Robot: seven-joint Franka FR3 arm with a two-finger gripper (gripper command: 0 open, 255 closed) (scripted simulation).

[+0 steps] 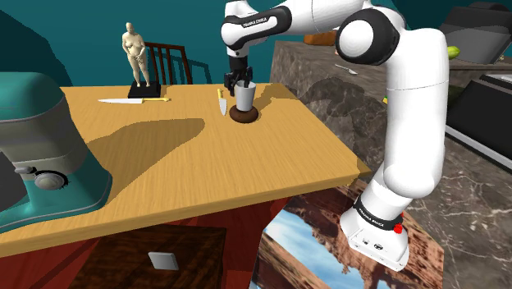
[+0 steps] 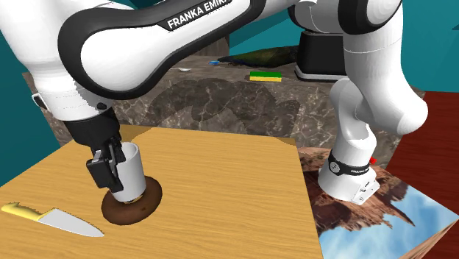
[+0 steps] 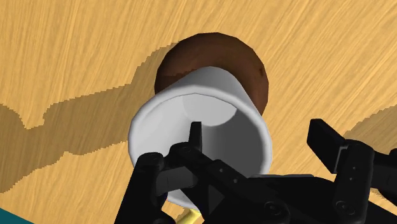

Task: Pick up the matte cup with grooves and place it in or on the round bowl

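The white cup (image 1: 245, 95) is seen standing on the brown round bowl (image 1: 244, 116), near the far edge of the wooden surface (image 1: 246, 164). The gripper (image 3: 257, 130) is apart and clamped on nothing: one finger is seen hanging inside the cup, the other outside its wall, and neither is seen touching it. Placement is judged done, with only the retreat left. The gripper is best raised straight up with the fingers kept wide, so the rim is not caught by the inner finger and the cup is not tipped off the bowl. No sideways move should be made until the rim is cleared. Counted across the shoulder view from its left: one teal mixer (image 1: 33, 148), one pale statue (image 1: 136, 53), one dark chair (image 1: 172, 61) behind the surface, two knives with yellow handles, the first (image 1: 131, 100) by the statue and the second (image 1: 221, 102) just beside the bowl, then one cup, one bowl.
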